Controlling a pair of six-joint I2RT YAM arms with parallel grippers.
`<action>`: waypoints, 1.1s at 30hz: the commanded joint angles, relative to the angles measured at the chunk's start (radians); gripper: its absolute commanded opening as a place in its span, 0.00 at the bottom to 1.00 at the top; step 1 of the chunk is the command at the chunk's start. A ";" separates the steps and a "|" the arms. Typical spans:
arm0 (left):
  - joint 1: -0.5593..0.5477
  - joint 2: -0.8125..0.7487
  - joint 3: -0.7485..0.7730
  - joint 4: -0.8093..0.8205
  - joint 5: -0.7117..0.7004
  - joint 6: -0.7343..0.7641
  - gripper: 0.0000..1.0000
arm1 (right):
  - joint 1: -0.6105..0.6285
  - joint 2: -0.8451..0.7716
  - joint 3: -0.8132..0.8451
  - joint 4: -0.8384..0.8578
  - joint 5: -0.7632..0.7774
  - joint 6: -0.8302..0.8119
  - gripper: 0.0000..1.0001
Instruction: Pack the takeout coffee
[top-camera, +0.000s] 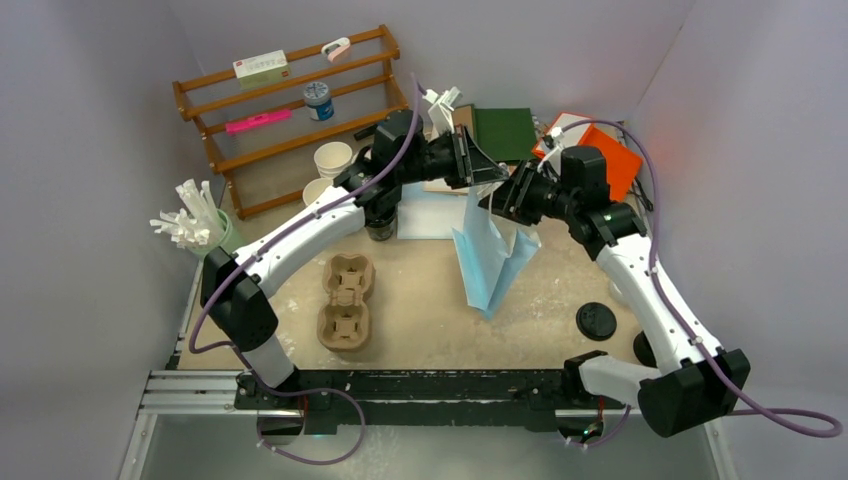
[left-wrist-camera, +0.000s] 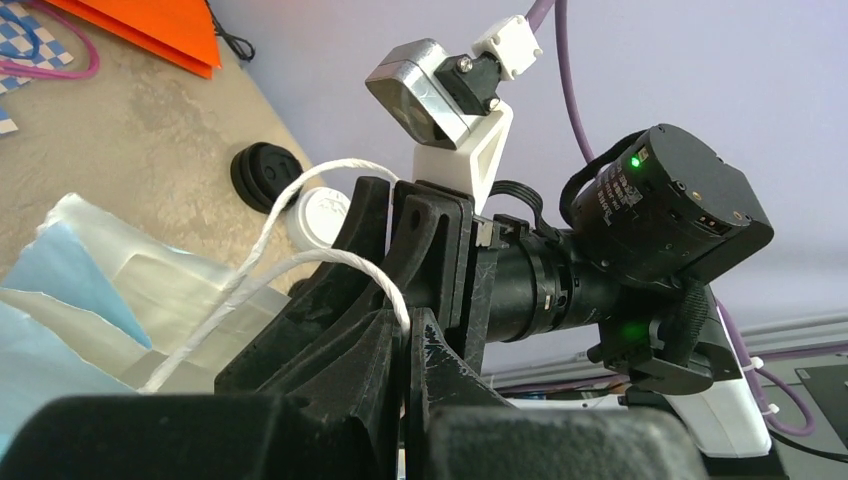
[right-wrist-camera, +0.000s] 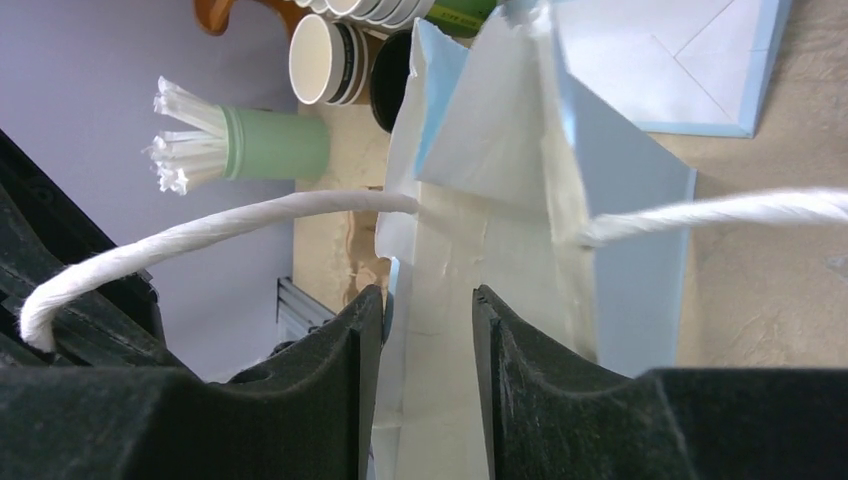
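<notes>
A light blue paper bag (top-camera: 490, 265) hangs upright over the middle of the table. My left gripper (top-camera: 478, 160) is shut on its white string handle (left-wrist-camera: 330, 262), which is pinched between the jaws (left-wrist-camera: 415, 320). My right gripper (top-camera: 497, 203) is open at the bag's mouth, with a wall of the bag (right-wrist-camera: 520, 200) between its jaws (right-wrist-camera: 427, 310). The takeout coffee (left-wrist-camera: 318, 215), a white cup with a white lid, stands at the right of the table next to black lids (left-wrist-camera: 265, 175). In the top view my right arm hides nearly all of it.
A cardboard cup carrier (top-camera: 346, 300) lies left of centre. Stacked lidless cups (top-camera: 332, 158), a black-inside cup (top-camera: 380, 228) and a green cup of straws (top-camera: 200, 225) stand at back left by a wooden rack (top-camera: 290, 100). A flat blue bag (top-camera: 425, 215), orange paper (top-camera: 615, 165) and a black lid (top-camera: 597, 320) lie around.
</notes>
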 joint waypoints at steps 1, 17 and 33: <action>-0.001 -0.043 0.038 0.034 0.019 0.015 0.00 | 0.002 0.009 -0.012 0.012 -0.070 -0.009 0.38; 0.130 -0.137 0.037 -0.169 -0.035 0.038 0.71 | 0.000 -0.040 0.034 -0.060 0.101 -0.031 0.00; 0.116 -0.297 -0.509 -0.075 -0.062 0.027 0.70 | -0.001 -0.084 0.004 -0.057 0.124 0.011 0.00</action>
